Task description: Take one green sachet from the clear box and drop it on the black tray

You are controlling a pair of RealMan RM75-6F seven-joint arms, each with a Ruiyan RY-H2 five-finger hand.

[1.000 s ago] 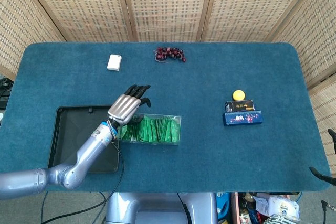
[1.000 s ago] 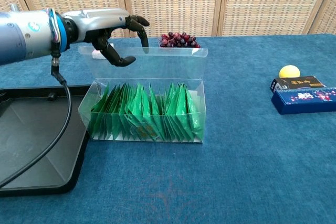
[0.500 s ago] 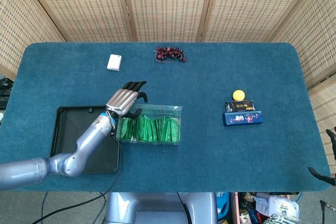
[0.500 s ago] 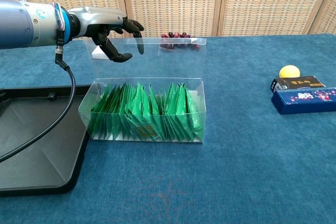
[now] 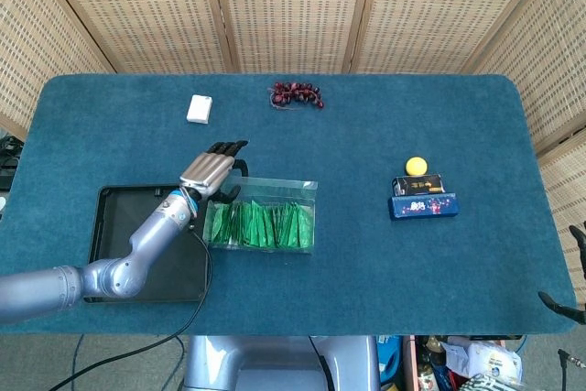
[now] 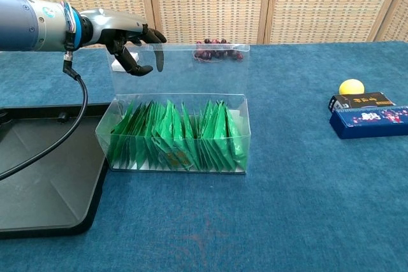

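The clear box (image 5: pixel 309 217) sits beside the tray with its lid (image 6: pixel 182 71) standing up at the back. It is packed with upright green sachets (image 5: pixel 264 225) (image 6: pixel 172 135). My left hand (image 5: pixel 212 171) (image 6: pixel 127 35) hovers over the box's far left corner, level with the lid's top edge. Its fingers are curved and apart, and it holds nothing. The black tray (image 5: pixel 114 217) (image 6: pixel 38 157) lies left of the box and holds nothing. Dark fingertips of my right hand (image 5: pixel 569 272) show at the table's right edge, spread and holding nothing.
A white packet (image 5: pixel 200 109) and a bunch of dark red grapes (image 5: pixel 295 94) (image 6: pixel 213 49) lie at the far side. A yellow ball (image 5: pixel 417 165) (image 6: pixel 351 86), a black box (image 6: pixel 362 100) and a blue box (image 5: pixel 423 205) (image 6: pixel 370 122) sit to the right. A cable (image 6: pixel 80 119) hangs from my left wrist.
My left hand has moved forward and slightly to the left, from near the box's left end to the box's far left corner. The lid now stands more upright.
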